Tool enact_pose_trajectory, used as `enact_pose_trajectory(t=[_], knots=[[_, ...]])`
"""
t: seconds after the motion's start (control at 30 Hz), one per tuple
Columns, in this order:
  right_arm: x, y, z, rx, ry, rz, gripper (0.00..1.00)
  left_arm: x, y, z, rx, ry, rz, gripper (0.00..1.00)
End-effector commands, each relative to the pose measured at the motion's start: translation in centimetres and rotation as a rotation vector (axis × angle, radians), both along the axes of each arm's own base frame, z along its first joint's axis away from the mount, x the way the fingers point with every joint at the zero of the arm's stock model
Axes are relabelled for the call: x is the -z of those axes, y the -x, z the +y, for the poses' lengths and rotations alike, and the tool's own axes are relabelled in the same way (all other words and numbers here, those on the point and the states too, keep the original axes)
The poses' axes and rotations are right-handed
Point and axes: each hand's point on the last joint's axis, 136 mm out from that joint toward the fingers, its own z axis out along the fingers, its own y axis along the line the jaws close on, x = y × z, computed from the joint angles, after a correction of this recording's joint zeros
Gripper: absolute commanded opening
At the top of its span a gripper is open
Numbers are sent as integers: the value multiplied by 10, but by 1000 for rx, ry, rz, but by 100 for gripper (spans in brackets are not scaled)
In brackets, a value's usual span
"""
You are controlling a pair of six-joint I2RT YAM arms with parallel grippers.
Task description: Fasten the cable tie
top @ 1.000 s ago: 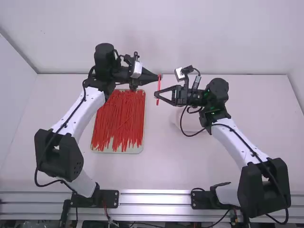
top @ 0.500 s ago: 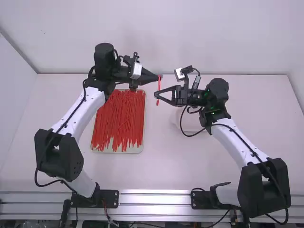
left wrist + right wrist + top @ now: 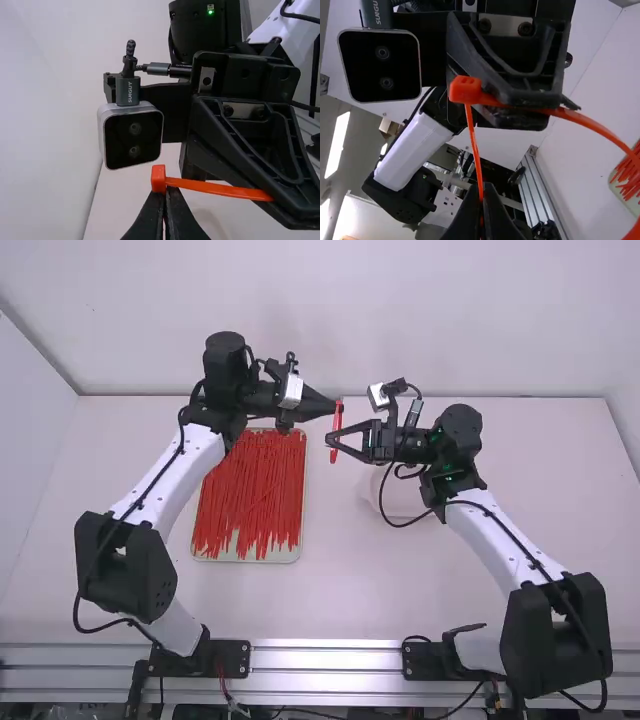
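The cable tie (image 3: 335, 426) hangs in the air over the table (image 3: 340, 570), just off the far right corner of the tray (image 3: 248, 556) of spare red ties (image 3: 255, 490), with a gripper pinching each end. The left gripper (image 3: 334, 407) has its fingers pressed together on the strap right beside the square head (image 3: 157, 178). The right gripper (image 3: 330, 444) is clamped on the strap further along, towards the tail. The tie's strap curves round in a loop, and the two tips face each other close together off that corner. The tie looks unfastened, with the strap bent round into a loop. Fastening it would probably mean the right gripper, holding the tail side, drawing the strap through the head, which the left gripper holds.
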Motion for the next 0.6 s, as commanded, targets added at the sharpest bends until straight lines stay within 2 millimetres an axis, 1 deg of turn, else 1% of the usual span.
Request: enact_pose_trajectory(t=[0.0, 0.13, 0.3, 0.57], knots=[[-2, 0, -2, 5, -3, 1, 0, 0, 8, -3, 30, 3, -10, 2], [-2, -4, -6, 19, -4, 17, 0, 0, 8, -3, 30, 2, -2, 2], [-3, -6, -6, 30, -7, 23, 0, 3, 6, 4, 22, 0, 7, 2], [-3, -12, -10, 58, -15, 82, 0, 7, 9, 1, 33, -7, 21, 2]])
